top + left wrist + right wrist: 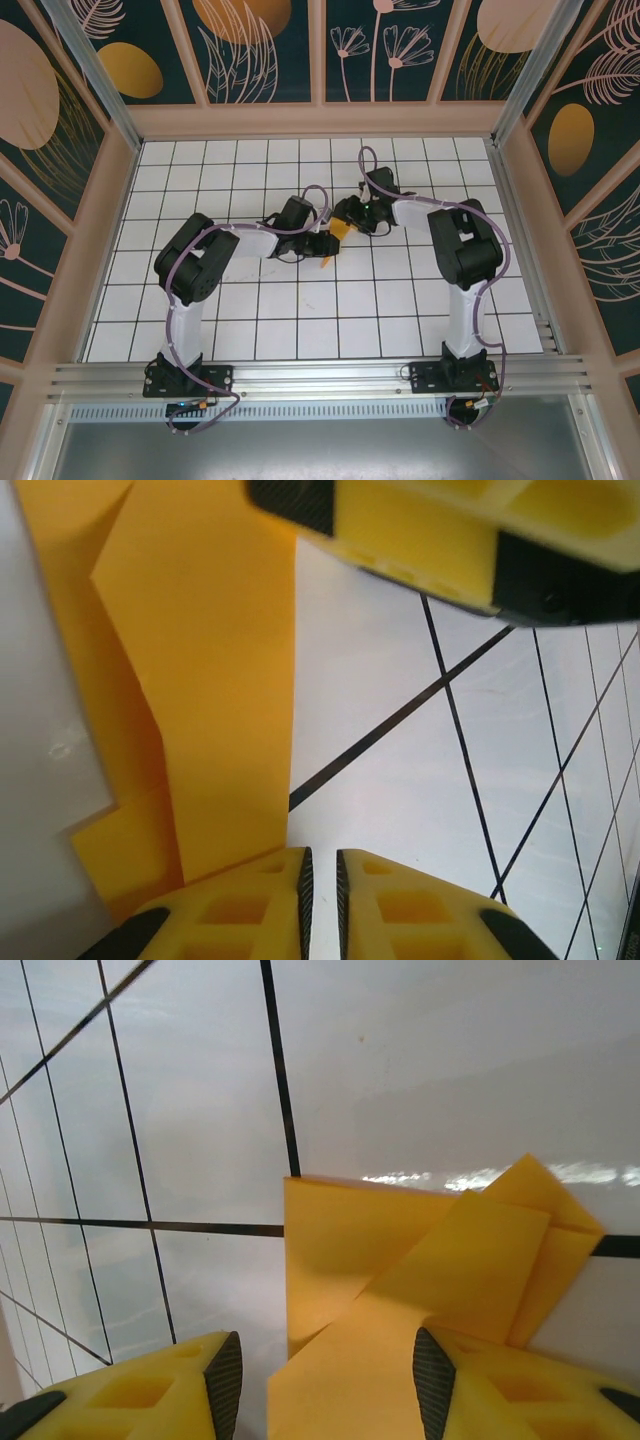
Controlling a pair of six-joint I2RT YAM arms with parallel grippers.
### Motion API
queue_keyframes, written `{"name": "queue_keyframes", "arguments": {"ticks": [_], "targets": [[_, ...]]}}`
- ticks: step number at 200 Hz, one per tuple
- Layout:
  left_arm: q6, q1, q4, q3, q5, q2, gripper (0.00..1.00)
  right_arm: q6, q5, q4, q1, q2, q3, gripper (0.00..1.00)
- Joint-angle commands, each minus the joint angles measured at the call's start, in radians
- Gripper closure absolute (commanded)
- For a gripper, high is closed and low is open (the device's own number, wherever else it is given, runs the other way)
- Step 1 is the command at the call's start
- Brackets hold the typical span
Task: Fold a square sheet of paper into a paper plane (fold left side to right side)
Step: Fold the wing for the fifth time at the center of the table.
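— What do you get from above?
— You see the folded orange paper, small and half hidden at the right gripper. The left gripper sits just beside that gripper, jaws too small to read.
— And your left wrist view?
— Jaws nearly together, a slit between; the paper's edges are cut off.
— Right wrist?
— Jaws apart, paper between them, its near end cut off.
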Motion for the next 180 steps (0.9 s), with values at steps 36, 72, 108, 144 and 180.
{"name": "queue_keyframes", "arguments": {"ticks": [36, 72, 108, 144, 180], "targets": [[0.003, 0.004, -0.057, -0.072, -0.043, 0.036, 0.92, -0.028, 0.009, 0.022, -0.011, -0.207, -0.109, 0.72], [0.002, 0.004, -0.054, -0.082, -0.049, 0.034, 0.94, 0.036, -0.006, 0.088, 0.038, -0.202, -0.180, 0.84], [0.005, 0.003, -0.056, -0.084, -0.053, 0.031, 0.95, 0.058, -0.010, 0.114, 0.064, -0.138, -0.150, 0.85], [0.006, 0.003, -0.056, -0.083, -0.053, 0.032, 0.96, 0.059, -0.017, 0.111, 0.071, -0.092, -0.125, 0.85], [0.009, 0.004, -0.059, -0.084, -0.056, 0.031, 0.97, 0.043, -0.004, 0.116, 0.073, -0.053, -0.111, 0.85]]}}
